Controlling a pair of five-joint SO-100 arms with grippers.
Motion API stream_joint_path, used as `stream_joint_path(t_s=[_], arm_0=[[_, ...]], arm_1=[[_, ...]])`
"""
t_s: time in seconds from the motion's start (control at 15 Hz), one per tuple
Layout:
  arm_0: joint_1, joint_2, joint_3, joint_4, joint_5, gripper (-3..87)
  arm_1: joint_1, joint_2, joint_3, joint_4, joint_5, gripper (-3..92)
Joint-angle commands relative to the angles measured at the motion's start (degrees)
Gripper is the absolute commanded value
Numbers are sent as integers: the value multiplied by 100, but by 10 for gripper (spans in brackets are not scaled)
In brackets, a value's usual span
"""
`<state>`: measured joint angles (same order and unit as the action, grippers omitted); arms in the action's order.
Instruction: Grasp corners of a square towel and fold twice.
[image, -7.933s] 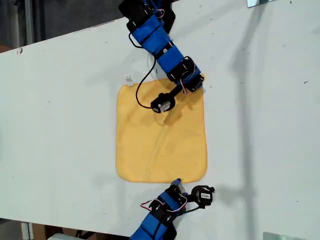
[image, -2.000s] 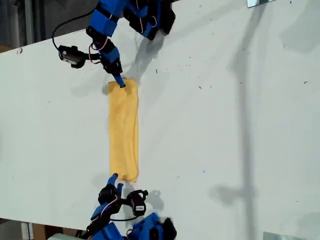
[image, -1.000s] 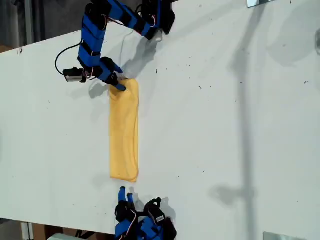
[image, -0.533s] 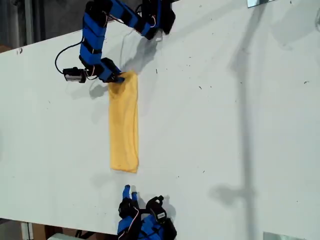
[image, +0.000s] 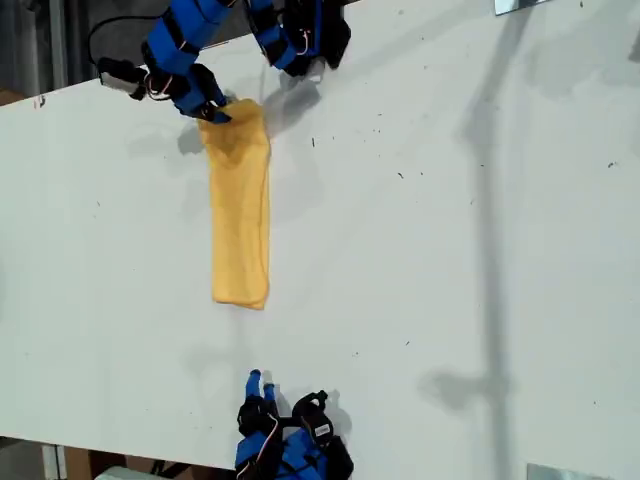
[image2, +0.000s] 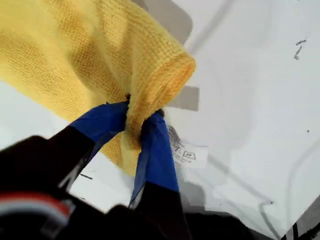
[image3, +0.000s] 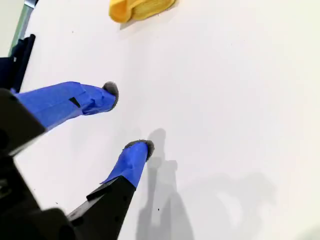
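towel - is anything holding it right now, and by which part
My first gripper is shut on the towel, pinching its bunched end beside the white tag. My second gripper is open, holding nothing.

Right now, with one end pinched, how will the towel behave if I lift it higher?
Probably floppy: the square towel bunches where my first gripper pinches it. The free end would likely drag along the table, then hang. Its nubby weave suggests a secure grip.
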<state>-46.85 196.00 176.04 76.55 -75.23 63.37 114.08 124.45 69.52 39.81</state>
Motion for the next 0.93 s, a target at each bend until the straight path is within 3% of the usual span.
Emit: stream_joint_path(t_s=[0.0,0.53,0.87], arm_0=[[35,53,-35,-97,-44,182],[26,79,-9,-97,-9,181],[0,88,0,-97,-35,179]], arm_1=[[-606,211,-1354,325,281,-1],[-3015,-3375,-6038,-132,185,-1],[-3586,-4245,-6706,-1477,18,-1]])
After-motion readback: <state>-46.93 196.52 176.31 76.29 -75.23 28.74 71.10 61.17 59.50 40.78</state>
